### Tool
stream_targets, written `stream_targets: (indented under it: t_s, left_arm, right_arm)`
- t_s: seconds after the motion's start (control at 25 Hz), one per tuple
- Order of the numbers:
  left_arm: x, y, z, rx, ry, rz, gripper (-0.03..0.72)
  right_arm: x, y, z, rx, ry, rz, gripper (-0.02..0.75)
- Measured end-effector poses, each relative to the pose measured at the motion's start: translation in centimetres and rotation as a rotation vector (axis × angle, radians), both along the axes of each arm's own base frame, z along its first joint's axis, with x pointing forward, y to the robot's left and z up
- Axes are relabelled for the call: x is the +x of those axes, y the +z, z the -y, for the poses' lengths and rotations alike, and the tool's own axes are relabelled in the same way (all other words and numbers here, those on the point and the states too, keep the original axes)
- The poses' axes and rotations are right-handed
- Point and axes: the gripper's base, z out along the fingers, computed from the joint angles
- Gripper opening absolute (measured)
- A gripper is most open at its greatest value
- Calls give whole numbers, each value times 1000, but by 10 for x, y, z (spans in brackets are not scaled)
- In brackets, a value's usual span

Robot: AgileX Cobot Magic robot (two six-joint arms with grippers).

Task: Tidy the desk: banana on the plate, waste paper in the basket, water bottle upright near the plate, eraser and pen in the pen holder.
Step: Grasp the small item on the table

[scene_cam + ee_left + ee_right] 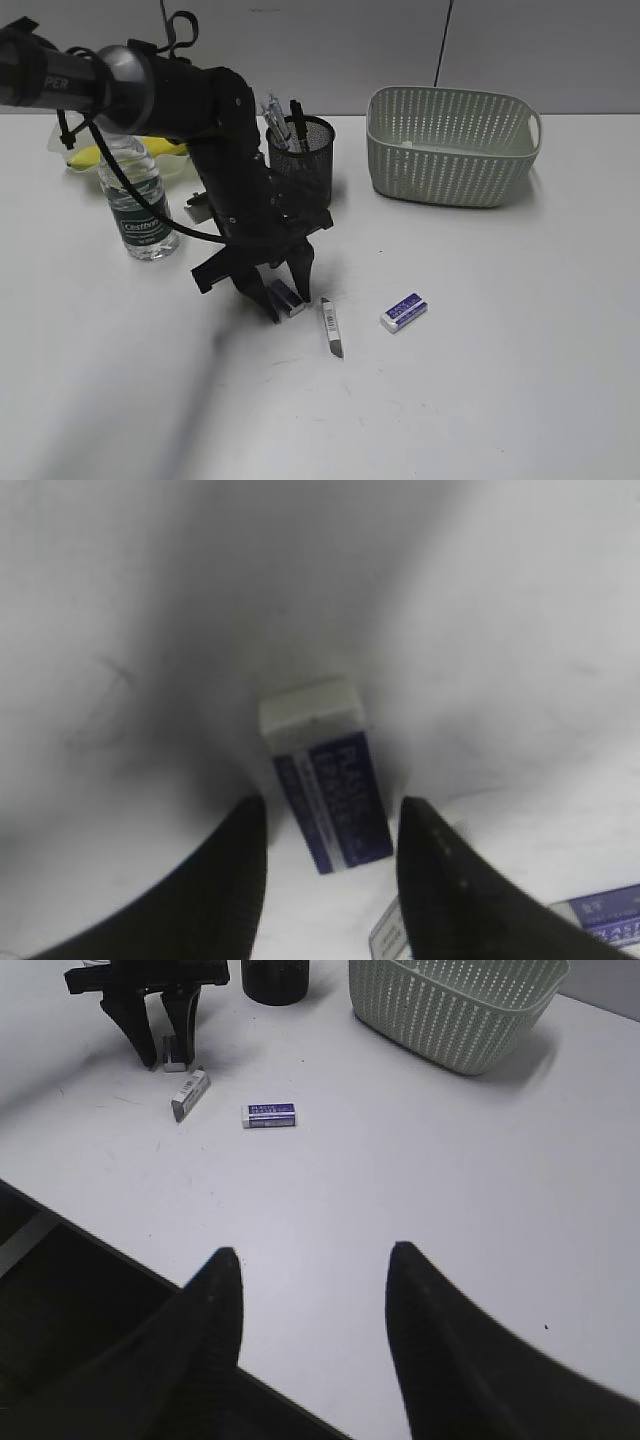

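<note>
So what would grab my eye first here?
Probably the black left gripper, jaws spread and tipped down over a small eraser lying on the white desk. Behind it stands the pen holder, and to the right the sage green basket.

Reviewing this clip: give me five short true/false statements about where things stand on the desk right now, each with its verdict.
1. The water bottle stands upright. True.
2. The left gripper is clamped on a pen. False: its jaws stand open, straddling an eraser that lies on the desk.
3. Three erasers lie on the desk. True: one under the left gripper, a second beside it, a third further right.
4. The basket lies tipped on its side. False: it sits upright behind the erasers.
5. The right gripper holds an eraser. False: it hovers open and empty above the desk's near edge.
</note>
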Motion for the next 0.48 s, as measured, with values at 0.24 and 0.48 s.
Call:
stream_targets:
  t_s: [0.24,0.48]
  left_arm:
    - [3,-1,1,-7,9,30,188]
    - [2,0,0,0,0,28,169]
  right_arm:
    - [0,0,0,0,0,0,382]
    - [0,0,0,0,0,0,382]
